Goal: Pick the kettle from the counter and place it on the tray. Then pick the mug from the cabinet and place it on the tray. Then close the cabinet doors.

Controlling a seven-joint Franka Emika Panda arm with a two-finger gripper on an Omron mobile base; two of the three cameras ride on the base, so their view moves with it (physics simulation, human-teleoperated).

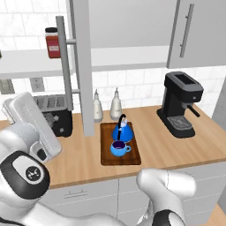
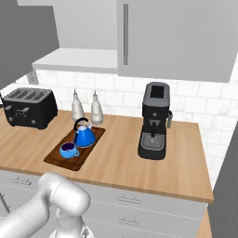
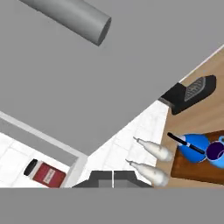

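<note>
- Left base view: cone-shaped blue kettle (image 1: 122, 130) and squat mug (image 1: 119, 148) sit on the dark wooden tray (image 1: 106, 155), on the wood-grain counter (image 1: 176, 150); one flat grey cabinet door (image 1: 82, 66) stands open.
- Right base view: kettle, mug and tray lie left of a black coffee machine (image 2: 155, 122).
- Hand view: gripper (image 3: 113, 179) pinched together, empty, clear of the smooth grey door panel.
</note>
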